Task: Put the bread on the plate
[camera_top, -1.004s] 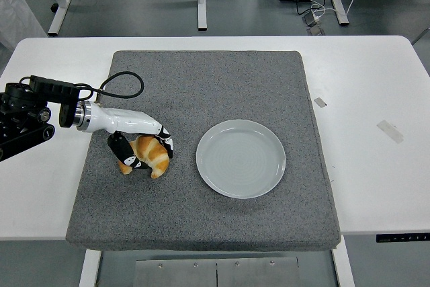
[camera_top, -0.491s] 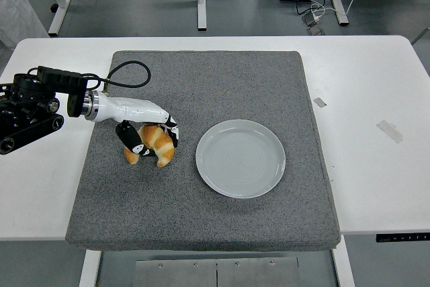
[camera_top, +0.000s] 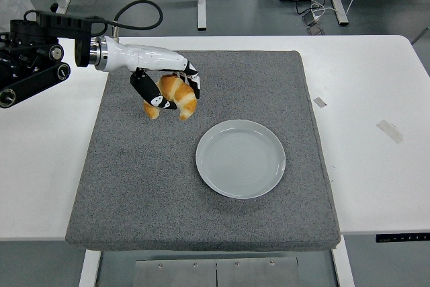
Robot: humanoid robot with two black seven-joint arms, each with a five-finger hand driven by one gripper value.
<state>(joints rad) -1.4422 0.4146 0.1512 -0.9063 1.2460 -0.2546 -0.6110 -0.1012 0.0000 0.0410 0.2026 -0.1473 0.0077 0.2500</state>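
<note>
Bread (camera_top: 176, 95) clasped in left hand (camera_top: 163, 87), lifted clear of mat (camera_top: 201, 199); still to carry to plate (camera_top: 240, 158) at four o'clock.

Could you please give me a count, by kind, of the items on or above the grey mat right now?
Bread: 1, a croissant held in the left hand above the mat
Plate: 1, a pale plate lying on the mat, nothing on it
Total: 2
</note>
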